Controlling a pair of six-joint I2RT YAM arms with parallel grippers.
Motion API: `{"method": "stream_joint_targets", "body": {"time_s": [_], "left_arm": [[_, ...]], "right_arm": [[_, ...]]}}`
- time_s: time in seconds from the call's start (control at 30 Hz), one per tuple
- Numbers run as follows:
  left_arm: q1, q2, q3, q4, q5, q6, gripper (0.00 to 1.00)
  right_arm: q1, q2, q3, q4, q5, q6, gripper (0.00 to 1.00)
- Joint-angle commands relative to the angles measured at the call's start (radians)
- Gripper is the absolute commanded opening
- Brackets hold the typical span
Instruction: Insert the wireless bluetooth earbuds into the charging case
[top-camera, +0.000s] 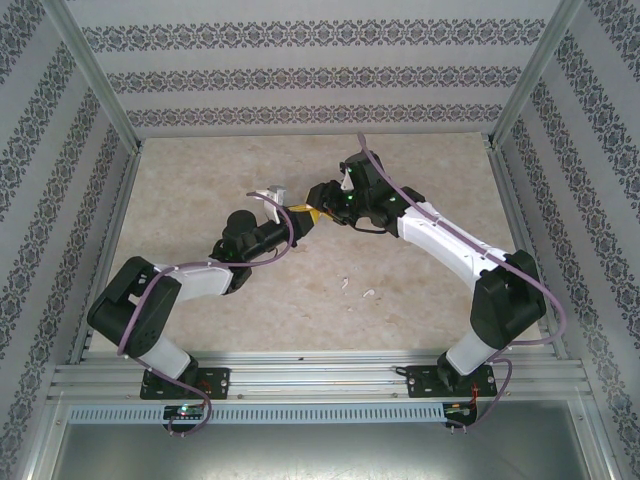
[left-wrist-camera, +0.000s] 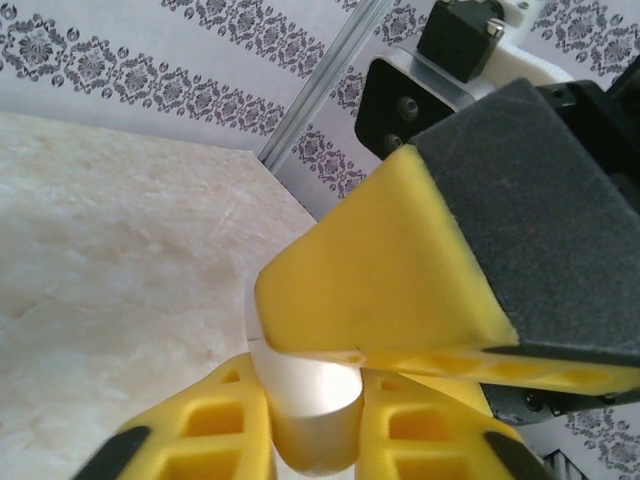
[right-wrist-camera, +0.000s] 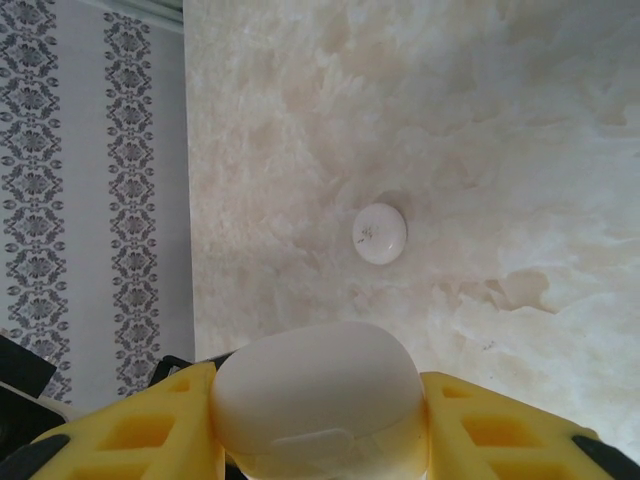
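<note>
two loose earbuds, one case gripped from both sides
top: both lie on the beige marbled table, patterned walls around. left wrist: left gripper pinched tight on the white charging case. right wrist: right gripper clamps it too, one round disc on the table.

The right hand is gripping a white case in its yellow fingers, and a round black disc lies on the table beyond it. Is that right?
Not quite: the disc on the table is white, not black, as the right wrist view shows. The rest holds: the right gripper grips a white case in its yellow fingers.
</note>
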Motion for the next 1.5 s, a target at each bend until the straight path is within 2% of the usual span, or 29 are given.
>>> {"method": "stream_joint_targets", "body": {"time_s": [0.0, 0.17, 0.33, 0.5, 0.7, 0.9, 1.07, 1.2, 1.37, 1.47], "left_arm": [[-0.007, 0.016, 0.039, 0.099, 0.0, -0.018, 0.08], [-0.008, 0.011, 0.038, 0.11, 0.005, -0.028, 0.04], [-0.007, 0.003, 0.026, 0.129, 0.011, -0.047, 0.04], [-0.004, -0.035, 0.013, 0.088, 0.024, -0.05, 0.03], [0.015, -0.144, 0.036, -0.111, 0.081, -0.05, 0.03], [0.044, -0.228, 0.079, -0.22, 0.206, -0.109, 0.03], [0.047, -0.253, 0.113, -0.215, 0.295, -0.197, 0.03], [0.047, -0.262, 0.116, -0.157, 0.315, -0.259, 0.02], [0.046, -0.281, 0.122, -0.157, 0.32, -0.268, 0.03], [0.046, -0.286, 0.123, -0.149, 0.323, -0.278, 0.03]], "right_arm": [[0.014, -0.048, -0.012, 0.011, -0.066, 0.016, 0.4], [0.012, -0.057, -0.027, 0.032, -0.075, 0.021, 0.42], [0.002, -0.083, -0.042, 0.072, -0.092, 0.012, 0.56], [-0.037, -0.147, -0.058, 0.108, -0.119, -0.022, 0.64], [-0.108, -0.264, -0.126, 0.204, -0.18, -0.063, 0.66], [-0.17, -0.337, -0.211, 0.333, -0.269, -0.074, 0.66], [-0.16, -0.326, -0.222, 0.423, -0.358, -0.065, 0.67], [-0.134, -0.304, -0.214, 0.449, -0.398, -0.068, 0.66], [-0.115, -0.284, -0.206, 0.479, -0.438, -0.06, 0.55], [-0.112, -0.279, -0.209, 0.491, -0.449, -0.053, 0.53]]}}
